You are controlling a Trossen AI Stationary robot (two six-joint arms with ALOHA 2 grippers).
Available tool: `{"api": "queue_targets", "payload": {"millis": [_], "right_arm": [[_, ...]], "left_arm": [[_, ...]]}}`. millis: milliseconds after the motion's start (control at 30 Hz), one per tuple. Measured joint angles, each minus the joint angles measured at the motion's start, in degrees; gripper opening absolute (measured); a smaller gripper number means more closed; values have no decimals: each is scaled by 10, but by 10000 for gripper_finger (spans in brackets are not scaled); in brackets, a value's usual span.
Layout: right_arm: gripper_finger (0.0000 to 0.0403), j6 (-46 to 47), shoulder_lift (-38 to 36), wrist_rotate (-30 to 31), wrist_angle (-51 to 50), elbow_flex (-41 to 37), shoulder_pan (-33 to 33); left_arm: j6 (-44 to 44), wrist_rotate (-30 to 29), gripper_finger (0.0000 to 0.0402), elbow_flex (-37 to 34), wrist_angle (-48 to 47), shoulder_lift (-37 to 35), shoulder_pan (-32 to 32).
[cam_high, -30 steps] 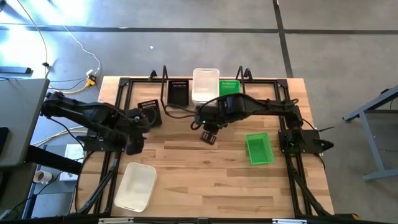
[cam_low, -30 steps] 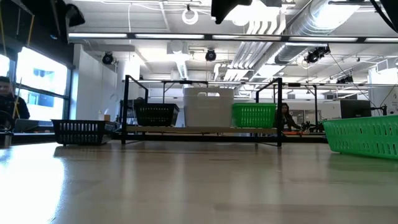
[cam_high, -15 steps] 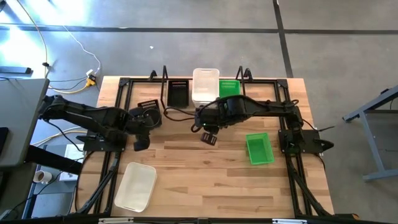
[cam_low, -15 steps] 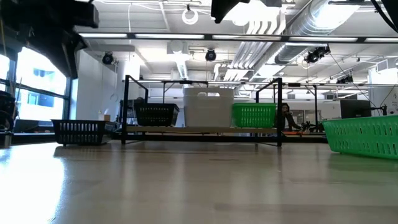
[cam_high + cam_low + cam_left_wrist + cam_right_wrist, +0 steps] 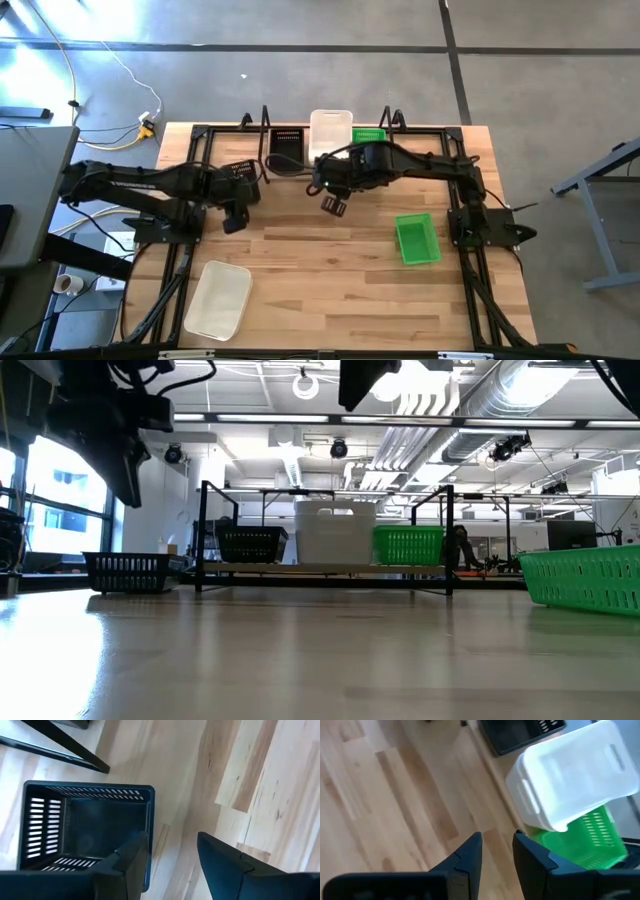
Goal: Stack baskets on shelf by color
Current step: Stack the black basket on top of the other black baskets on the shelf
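The shelf (image 5: 262,122) stands at the table's far edge, holding black (image 5: 287,150), white (image 5: 330,135) and green (image 5: 368,138) baskets side by side. A loose black basket (image 5: 85,832) sits flat on the table left of the shelf. My left gripper (image 5: 172,862) hangs open above that basket's right wall, well clear of it in the low view (image 5: 122,455). A green basket (image 5: 417,238) lies right of centre and a white basket (image 5: 217,298) near the left front corner. My right gripper (image 5: 497,852) hovers in front of the shelf, open by a narrow gap.
Black frame rails (image 5: 178,260) run along both table sides. Bare wooden table (image 5: 320,280) lies between the loose white and green baskets. In the low view a person (image 5: 462,548) sits in the room far behind the shelf.
My left gripper has moved toward the far edge and to the right, coming over the loose black basket and dropping into the low view. My right gripper has shifted a little toward the shelf. No basket has moved.
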Motion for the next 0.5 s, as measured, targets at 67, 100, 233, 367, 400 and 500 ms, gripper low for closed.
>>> {"api": "queue_targets", "payload": {"millis": [67, 100, 233, 367, 400, 500], "right_arm": [[96, -11, 0, 5, -1, 0, -11], [96, -20, 0, 6, -2, 0, -18], [96, -56, 0, 7, -8, 0, -48], [96, -90, 0, 7, -11, 0, -81], [96, -101, 0, 7, -11, 0, -89], [96, -129, 0, 3, -16, 0, -114]], "left_arm": [[10, 16, 161, 0, 4, 0, 12], [15, 25, 161, 0, 7, 0, 17], [30, 42, 161, 0, 14, 3, 32], [44, 61, 161, 0, 20, 18, 44], [46, 64, 161, 0, 23, 25, 46], [56, 65, 161, 0, 43, 54, 56]]}}
